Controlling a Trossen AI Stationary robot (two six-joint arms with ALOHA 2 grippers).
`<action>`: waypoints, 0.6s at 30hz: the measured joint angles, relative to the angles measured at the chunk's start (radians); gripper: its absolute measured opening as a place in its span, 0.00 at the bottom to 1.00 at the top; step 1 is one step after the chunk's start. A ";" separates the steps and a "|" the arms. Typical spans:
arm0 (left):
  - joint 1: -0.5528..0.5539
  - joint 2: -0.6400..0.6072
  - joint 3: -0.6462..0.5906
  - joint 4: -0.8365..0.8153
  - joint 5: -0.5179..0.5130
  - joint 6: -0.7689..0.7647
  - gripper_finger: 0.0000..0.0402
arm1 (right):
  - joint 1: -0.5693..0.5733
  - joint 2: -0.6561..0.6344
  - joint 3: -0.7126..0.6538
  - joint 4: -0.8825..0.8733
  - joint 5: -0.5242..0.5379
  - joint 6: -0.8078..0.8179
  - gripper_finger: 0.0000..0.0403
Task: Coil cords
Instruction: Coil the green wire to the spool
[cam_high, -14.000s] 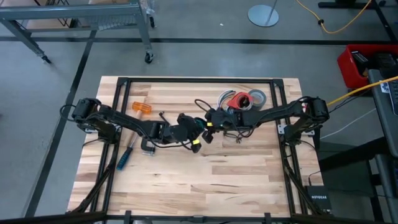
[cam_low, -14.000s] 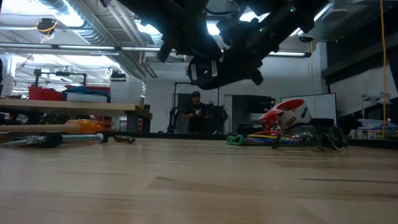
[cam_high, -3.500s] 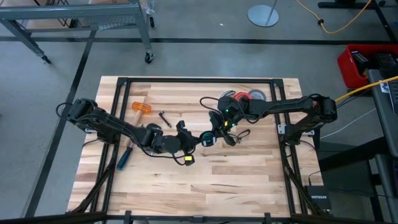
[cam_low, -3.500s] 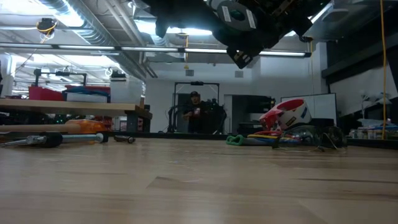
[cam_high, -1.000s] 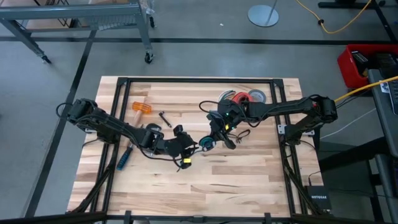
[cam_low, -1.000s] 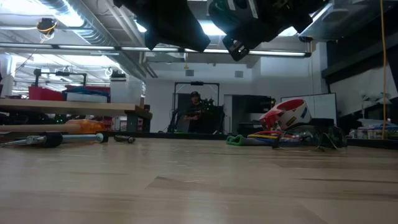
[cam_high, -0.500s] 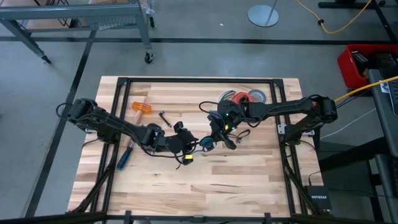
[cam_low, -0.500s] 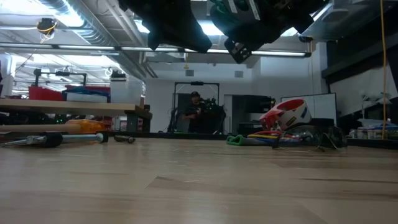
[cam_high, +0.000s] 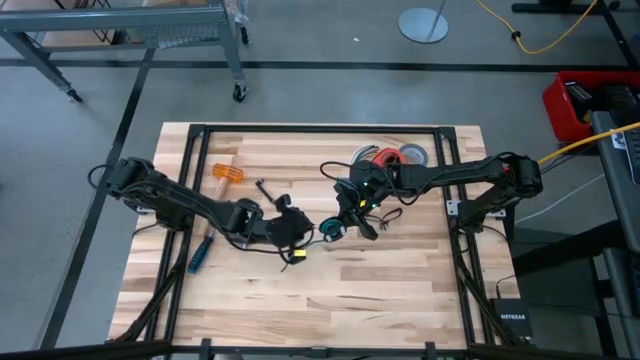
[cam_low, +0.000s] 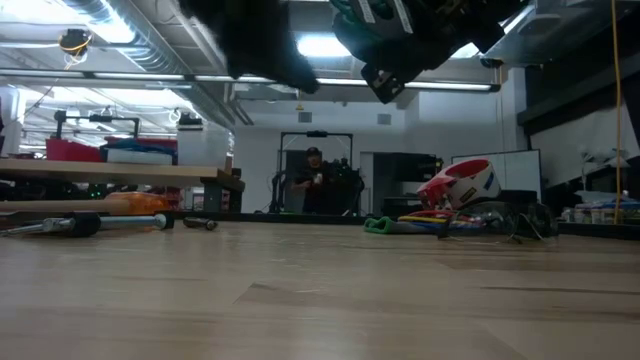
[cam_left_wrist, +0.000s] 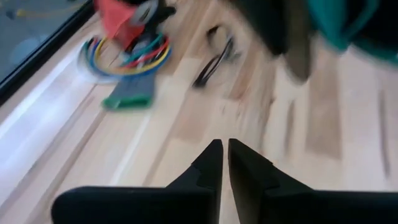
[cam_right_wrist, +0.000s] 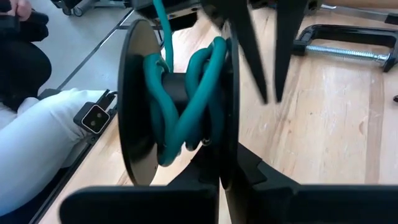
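Observation:
The teal-green cord (cam_right_wrist: 186, 106) is wound in several turns on the hub of a black two-flange spool (cam_right_wrist: 134, 106). The spool hangs above the table's middle in the high view (cam_high: 328, 231) and shows blurred in the left wrist view (cam_left_wrist: 339, 25). My right gripper (cam_right_wrist: 221, 177) is shut on the spool. One strand of the cord (cam_right_wrist: 160, 25) runs off the spool out of view. My left gripper (cam_left_wrist: 221, 152) is shut and empty, just left of the spool in the high view (cam_high: 298, 232). The thin black cord (cam_left_wrist: 214, 61) lies loose on the table. My right gripper pinches the rim of one spool flange (cam_right_wrist: 229, 140) between its two fingers; the fingers hide the exact place. The spool is lifted clear of the table, its axle about level, with the teal cord wound between the flanges.
A red clamp with a bundle of coloured wires (cam_high: 375, 158) and tape rolls (cam_high: 412, 155) lie at the far right. A metal C-clamp (cam_right_wrist: 342, 46), an orange-handled tool (cam_high: 227, 173) and a blue screwdriver (cam_high: 200, 256) lie at the left. A person's leg (cam_right_wrist: 43, 149) shows beside the table.
My left gripper has moved a little toward the table's near edge, beside the spool, still shut. My right gripper and the spool have moved up and sideways.

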 joint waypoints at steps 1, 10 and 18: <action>0.000 -0.010 0.000 -0.045 -0.005 -0.014 0.04 | 0.000 0.000 0.000 -0.001 0.006 0.000 0.02; -0.022 -0.048 0.000 -0.548 -0.010 -0.375 0.00 | 0.000 0.000 0.000 -0.005 0.177 -0.002 0.02; -0.059 -0.001 0.000 -0.762 -0.021 -0.503 0.00 | 0.000 0.000 0.000 -0.025 0.285 -0.002 0.02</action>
